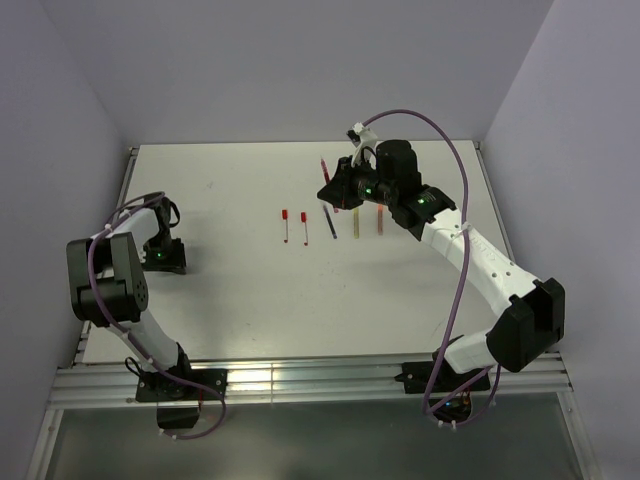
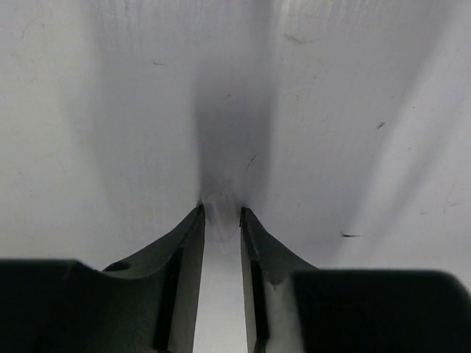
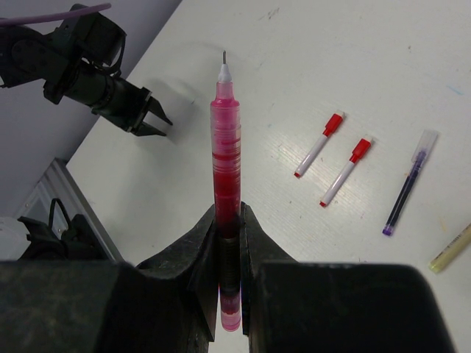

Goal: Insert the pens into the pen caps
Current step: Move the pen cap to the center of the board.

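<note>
My right jaws are pinching a red pen low on its barrel. The pen has no cap on, and its thin tip points away from the jaws, out over the tabletop. My left jaws are down at the tabletop on the left side, well apart from my right arm. They are close together, with a small clear cap right between their tips. The cap fills almost all of the gap, but I cannot tell if the jaws squeeze it or just sit beside it. I also cannot tell if the cap stands up or lies down. Near my right jaws, more pens lie in a row on the tabletop. One white pen has a red cap on, and so does the second white pen just beside it. Next comes a purple pen with a clear cap on its end. After that lies a yellow pen, and past it an orange pen.
</note>
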Motion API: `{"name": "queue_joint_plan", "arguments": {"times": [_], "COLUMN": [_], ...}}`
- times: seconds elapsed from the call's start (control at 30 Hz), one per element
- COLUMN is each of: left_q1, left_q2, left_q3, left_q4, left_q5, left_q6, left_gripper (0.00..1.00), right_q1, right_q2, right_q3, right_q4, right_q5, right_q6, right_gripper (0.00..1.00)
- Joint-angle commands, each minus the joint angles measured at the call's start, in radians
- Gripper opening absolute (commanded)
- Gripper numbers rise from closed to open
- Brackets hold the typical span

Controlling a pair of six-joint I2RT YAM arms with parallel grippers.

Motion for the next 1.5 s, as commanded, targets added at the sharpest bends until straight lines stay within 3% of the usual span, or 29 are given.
{"name": "queue_joint_plan", "arguments": {"times": [0.0,0.13,0.3,0.37,0.67,0.87,1.0,1.17,1.47], "left_q1": [0.003,0.002,-0.004,-0.024,-0.23,-0.371,-0.406,-0.451,-0.465], "left_q2": [0.08,0.095,0.13,0.147,0.174,0.143,0.152,0.177,0.157], "left_q3": [-0.021,-0.009,0.032,0.064,0.147,0.137,0.141,0.201,0.167], "left_q4": [0.067,0.07,0.055,0.049,0.102,0.271,0.303,0.253,0.282], "left_q5": [0.002,-0.002,-0.019,-0.034,-0.096,0.011,0.044,-0.019,-0.016], "left_q6": [0.011,0.057,0.14,0.194,0.422,0.536,0.571,0.648,0.691], "left_gripper": [0.29,0.23,0.04,0.0,0.0,0.0,0.0,0.01,0.18], "right_q1": [-0.006,-0.006,-0.006,-0.006,-0.006,-0.006,-0.006,-0.006,-0.007], "right_q2": [-0.024,-0.024,-0.019,-0.019,-0.013,-0.004,0.01,0.016,0.03], "right_q3": [0.001,0.001,0.001,0.001,0.004,0.007,0.013,0.016,0.021], "right_q4": [0.019,0.017,0.015,0.015,0.011,0.008,0.002,0.0,0.0], "right_q5": [-0.005,-0.004,-0.004,-0.002,0.004,0.003,0.001,0.001,-0.013], "right_q6": [-0.016,-0.016,-0.017,-0.019,-0.022,-0.022,-0.025,-0.028,-0.027], "right_gripper": [0.0,0.0,0.0,0.0,0.0,0.0,0.0,0.0,0.0]}}
